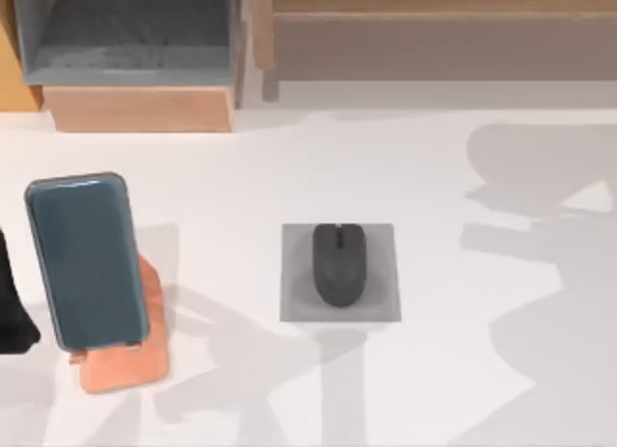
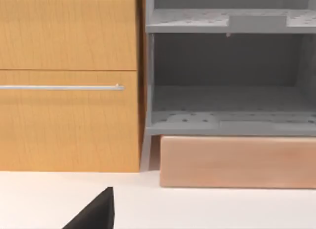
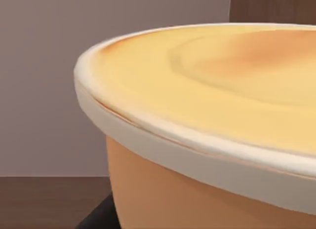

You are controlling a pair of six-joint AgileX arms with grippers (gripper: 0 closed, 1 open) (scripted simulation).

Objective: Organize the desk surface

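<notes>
**Phone propped, mouse on its pad**

On the white tabletop [image 1: 434, 177], a black mouse [image 1: 338, 264] sits on a grey pad [image 1: 294, 307] near the middle. A phone [image 1: 85, 259] leans on an orange stand [image 1: 125, 365] by the left edge. The left arm [image 1: 12, 317] is at that edge; whether either gripper is released or clenched cannot be told. The sorting looks nearly finished; any next move calls for a fresh target, perhaps the wooden shelf [image 1: 135, 105] at the far edge.

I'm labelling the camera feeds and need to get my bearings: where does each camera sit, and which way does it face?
Top view: above, looking down at the desk surface, mouse on grey pad, phone; dark left arm part at left edge.
Left wrist view: low, facing the shelf unit; dark tool tip.
Right wrist view: close on a tan lidded container.
Shared: the shelf unit.
</notes>
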